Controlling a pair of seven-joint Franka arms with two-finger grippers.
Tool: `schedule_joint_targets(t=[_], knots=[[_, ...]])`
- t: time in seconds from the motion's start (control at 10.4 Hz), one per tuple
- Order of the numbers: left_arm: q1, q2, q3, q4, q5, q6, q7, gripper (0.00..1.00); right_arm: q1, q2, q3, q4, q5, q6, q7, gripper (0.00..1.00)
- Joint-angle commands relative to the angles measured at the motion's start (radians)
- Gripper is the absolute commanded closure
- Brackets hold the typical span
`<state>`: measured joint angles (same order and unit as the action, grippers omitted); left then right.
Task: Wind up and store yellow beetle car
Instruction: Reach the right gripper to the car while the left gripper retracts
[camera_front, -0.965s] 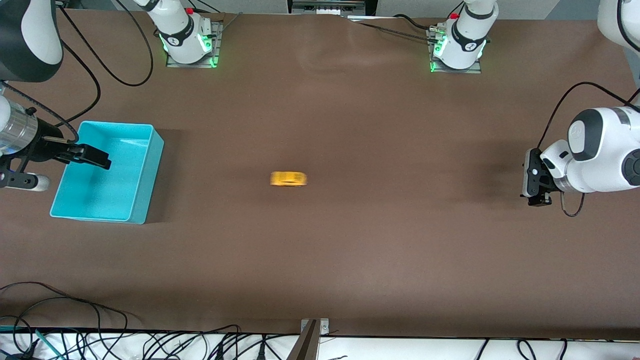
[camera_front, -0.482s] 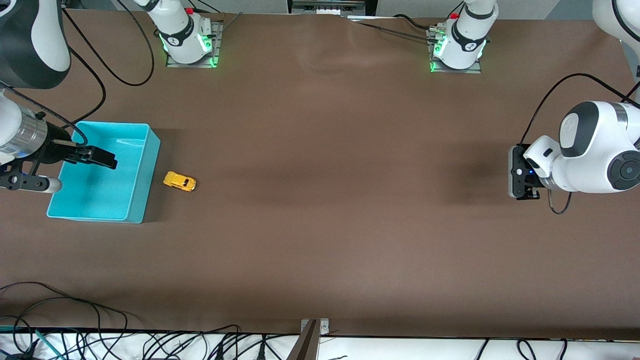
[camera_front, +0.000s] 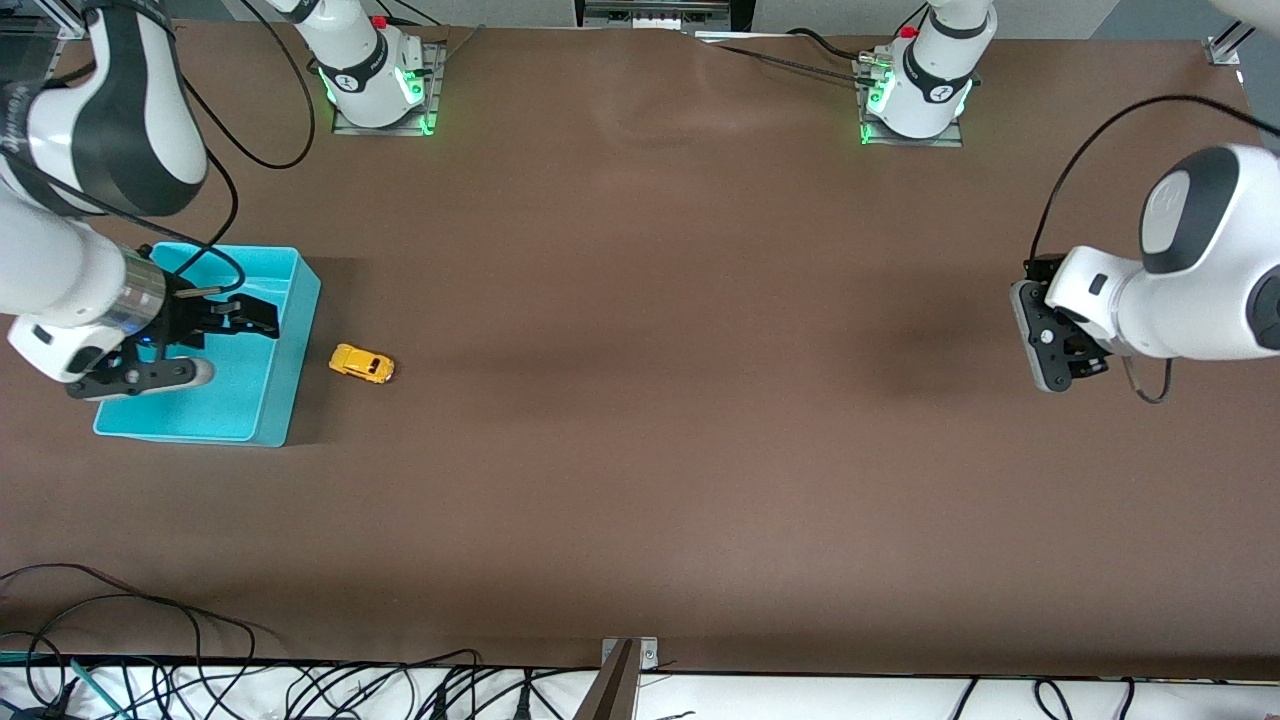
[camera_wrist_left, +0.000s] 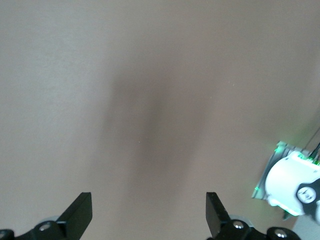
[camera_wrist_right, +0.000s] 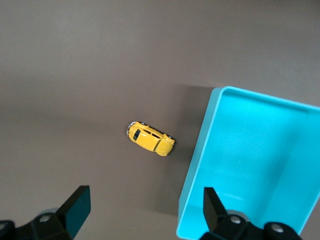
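The yellow beetle car (camera_front: 361, 364) is a tiny yellow-orange toy that stands on the brown table, close beside the teal bin (camera_front: 298, 330) on the bin's side toward the left arm's end, with a small gap between them. It also shows in the right wrist view (camera_wrist_right: 150, 139) next to the bin's rim (camera_wrist_right: 199, 150). My right gripper (camera_front: 256, 318) is open and empty over the bin's inside, near the wall closest to the car; its fingers stand wide apart in the right wrist view (camera_wrist_right: 145, 197). My left gripper (camera_front: 1060, 345) is open and empty over bare table at the left arm's end (camera_wrist_left: 148, 197).
The two arm bases (camera_front: 375, 85) (camera_front: 915, 95) stand along the table edge farthest from the front camera. One base shows in the left wrist view (camera_wrist_left: 290, 185). Cables (camera_front: 300, 690) lie along the table edge nearest the front camera.
The car has rolled from the table's middle toward the right arm's end and stopped beside the bin. My right gripper has moved across the bin toward the car. My left gripper has turned and risen.
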<state>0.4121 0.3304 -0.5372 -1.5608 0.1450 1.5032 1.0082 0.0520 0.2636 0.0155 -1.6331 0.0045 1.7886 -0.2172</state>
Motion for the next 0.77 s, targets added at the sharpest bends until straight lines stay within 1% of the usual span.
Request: schedule_joint_targets(t=[0.0, 0.1, 0.19, 0.29, 0.39, 0.48, 0.58, 0.68], knots=[[0.005, -0.042, -0.043, 0.085, 0.010, -0.085, -0.214, 0.00, -0.001, -0.021, 0.001, -0.127, 0.012, 0.125, -0.247, 0.00], [-0.022, -0.091, -0.038, 0.085, -0.002, -0.086, -0.311, 0.00, -0.001, -0.021, 0.011, -0.192, 0.009, 0.193, -0.331, 0.00], [-0.103, -0.137, 0.026, 0.087, -0.017, -0.087, -0.423, 0.00, -0.001, -0.021, 0.027, -0.270, 0.006, 0.294, -0.449, 0.00], [-0.215, -0.172, 0.134, 0.082, -0.059, -0.086, -0.500, 0.00, -0.001, -0.018, 0.026, -0.337, 0.008, 0.407, -0.581, 0.00], [-0.322, -0.183, 0.254, 0.087, -0.103, -0.086, -0.534, 0.00, -0.001, -0.003, 0.027, -0.384, 0.008, 0.484, -0.681, 0.00], [-0.439, -0.198, 0.396, 0.082, -0.122, -0.061, -0.551, 0.00, -0.001, 0.017, 0.027, -0.399, 0.006, 0.524, -0.768, 0.00], [-0.493, -0.208, 0.484, 0.074, -0.125, 0.041, -0.550, 0.00, -0.004, 0.051, 0.027, -0.399, 0.009, 0.557, -0.892, 0.00], [-0.492, -0.229, 0.491, 0.052, -0.124, 0.087, -0.554, 0.00, -0.007, 0.080, 0.026, -0.401, 0.014, 0.583, -0.997, 0.00]])
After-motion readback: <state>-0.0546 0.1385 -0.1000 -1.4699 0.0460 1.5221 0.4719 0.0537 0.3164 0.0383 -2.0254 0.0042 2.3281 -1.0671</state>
